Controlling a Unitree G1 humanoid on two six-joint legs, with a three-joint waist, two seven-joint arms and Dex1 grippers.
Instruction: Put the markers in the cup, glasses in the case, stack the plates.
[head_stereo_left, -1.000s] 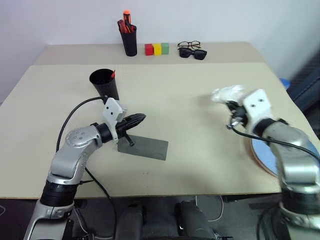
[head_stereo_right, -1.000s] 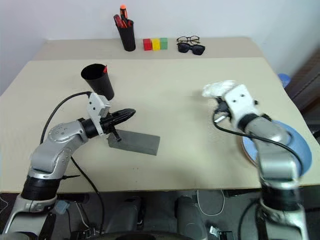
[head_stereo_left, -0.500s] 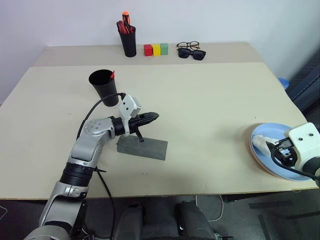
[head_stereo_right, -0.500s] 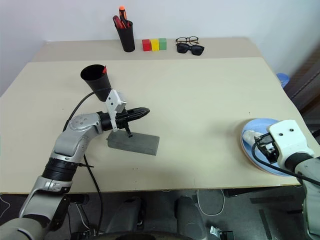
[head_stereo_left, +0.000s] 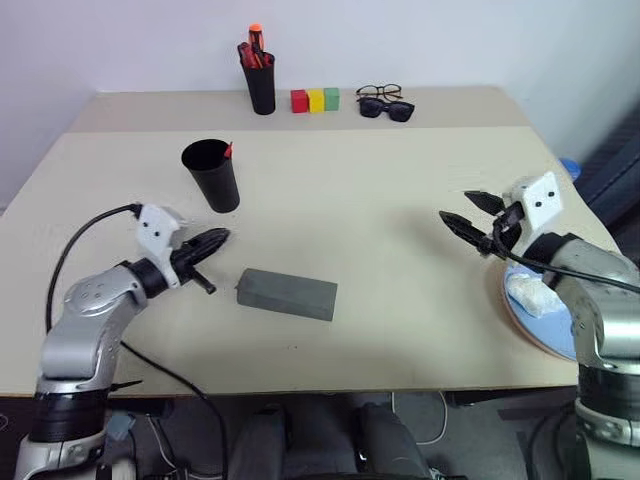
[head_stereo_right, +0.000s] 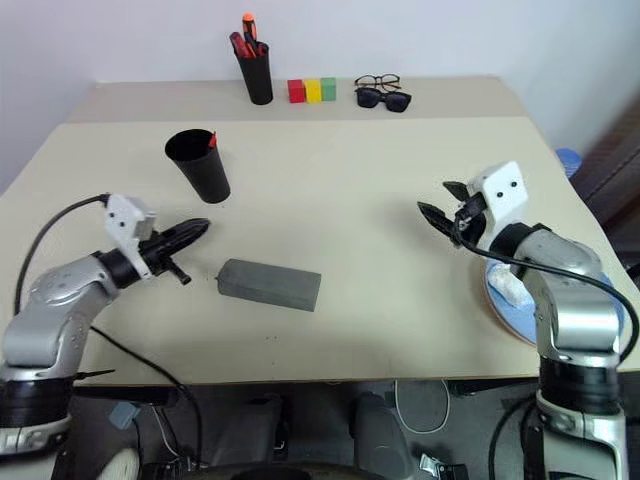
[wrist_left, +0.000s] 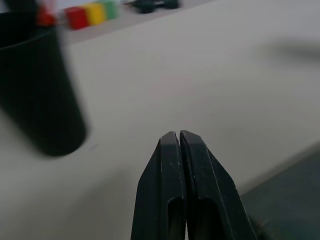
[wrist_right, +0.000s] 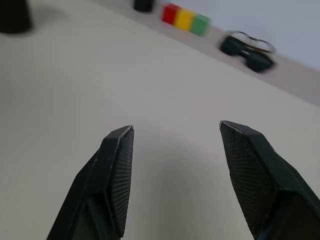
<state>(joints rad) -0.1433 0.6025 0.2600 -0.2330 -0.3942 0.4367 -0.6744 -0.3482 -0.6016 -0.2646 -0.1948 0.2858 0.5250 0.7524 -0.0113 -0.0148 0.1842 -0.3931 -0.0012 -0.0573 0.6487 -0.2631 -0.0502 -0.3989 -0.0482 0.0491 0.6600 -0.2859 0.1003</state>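
counted on the table: one black cup (head_stereo_left: 211, 175), one pen pot (head_stereo_left: 261, 86), three coloured blocks (head_stereo_left: 315, 99), two pairs of spectacles (head_stereo_left: 384, 100), one grey case (head_stereo_left: 287, 293), two stacked plates (head_stereo_left: 540, 322).

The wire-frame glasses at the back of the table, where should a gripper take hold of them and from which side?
Probably by the bridge or top rim of the glasses, coming from above. They sit against the sunglasses, which block the near side, and the wall stands close behind. The frame is thin, so a narrow pinch suits it. The right gripper, open, is nearer.
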